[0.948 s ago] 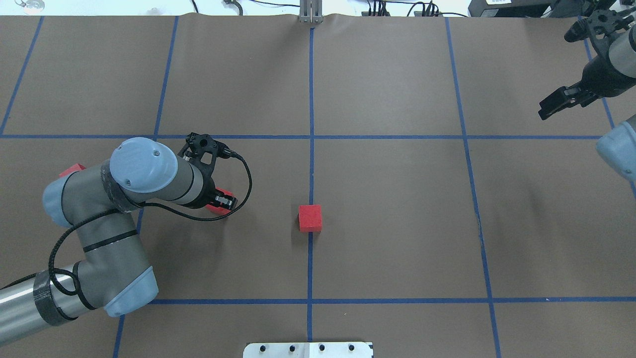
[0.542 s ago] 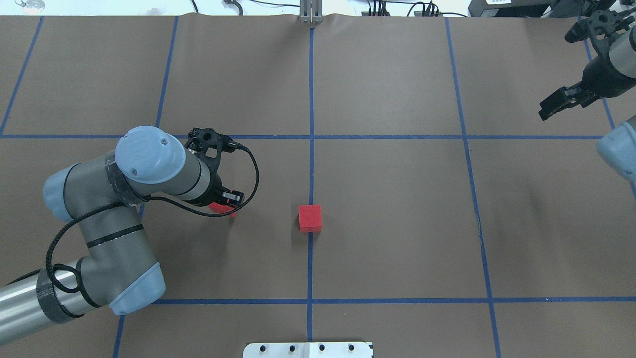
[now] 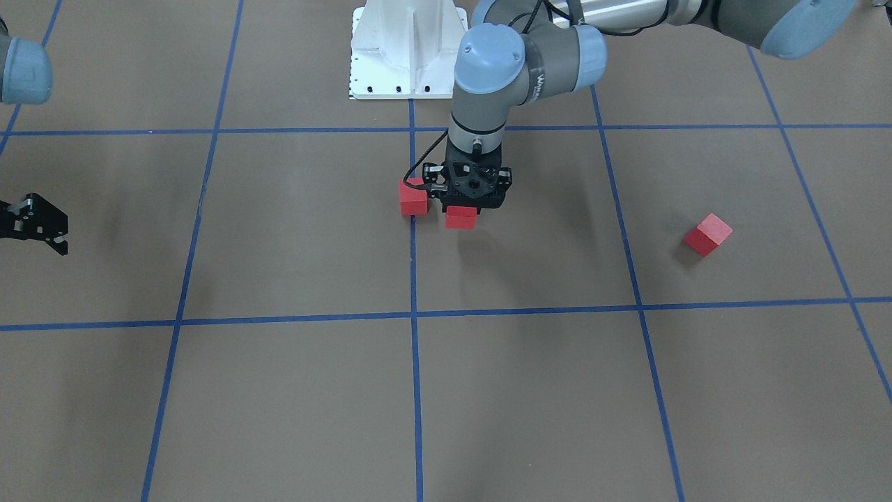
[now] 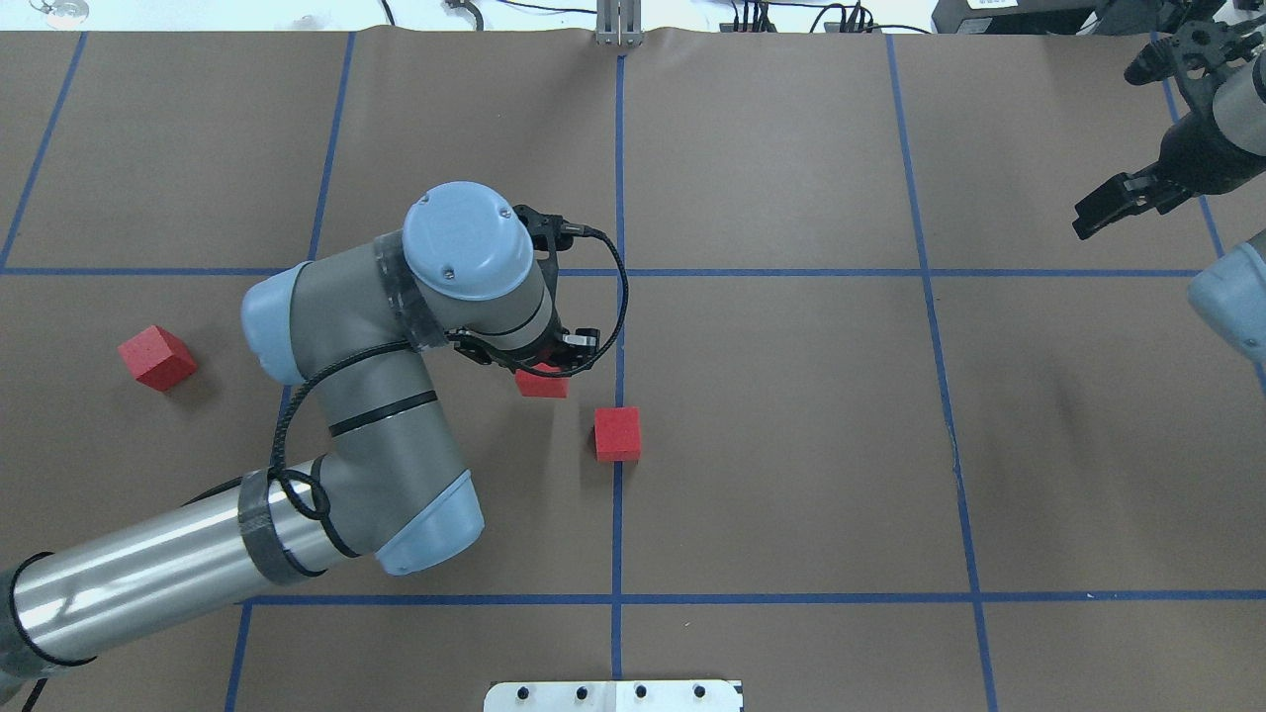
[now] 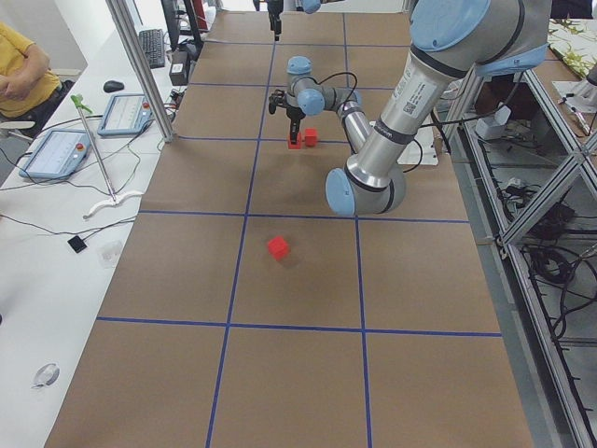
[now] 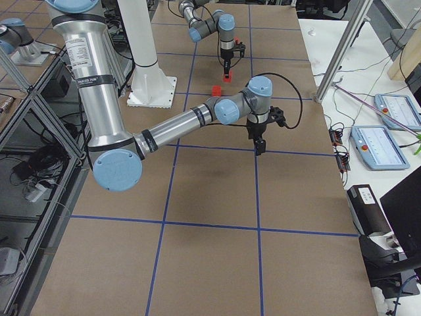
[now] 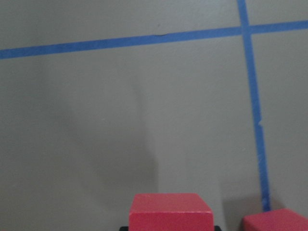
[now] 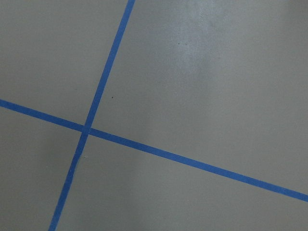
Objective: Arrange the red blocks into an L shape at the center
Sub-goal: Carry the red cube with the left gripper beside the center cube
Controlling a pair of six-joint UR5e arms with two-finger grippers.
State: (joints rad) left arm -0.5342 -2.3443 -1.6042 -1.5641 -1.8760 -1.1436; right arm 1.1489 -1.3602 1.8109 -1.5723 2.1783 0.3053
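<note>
While our left gripper (image 3: pixel 463 211) clamps one red block (image 3: pixel 460 219) just beside the center line (image 4: pixel 619 178), we see a second block (image 3: pixel 413 198) on that line, near but apart; a third block (image 3: pixel 707 234) lies well off on the left arm's side.

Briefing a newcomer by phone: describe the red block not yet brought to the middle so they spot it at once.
On the table, from the middle blue line go far out to the robot's left, past the left arm. A red block lies there alone, askew to the grid; the other two are close together at that line, one on it, one in the left tool.
</note>
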